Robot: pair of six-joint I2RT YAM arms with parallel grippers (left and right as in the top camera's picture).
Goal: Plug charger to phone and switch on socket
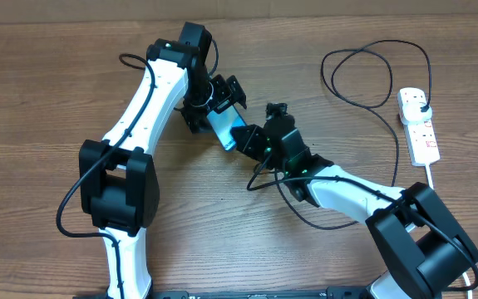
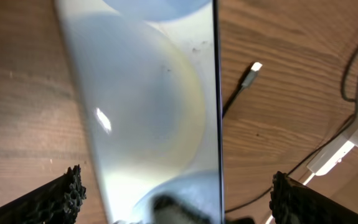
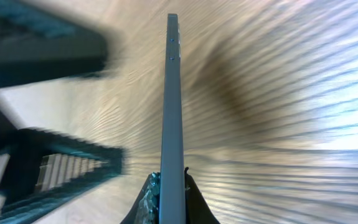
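Now | wooden table (image 1: 39, 83) | left gripper (image 2: 175, 198) wide | right gripper (image 3: 172, 200) pinching phone (image 2: 147, 112)

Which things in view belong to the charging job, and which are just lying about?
Job: phone, gripped by the right hand; charger, tip unplugged; socket.
Lying about: nothing loose seen, only the wooden table.

socket (image 1: 421, 133), charger (image 2: 248, 78) on wood tbl (image 1: 47, 75)
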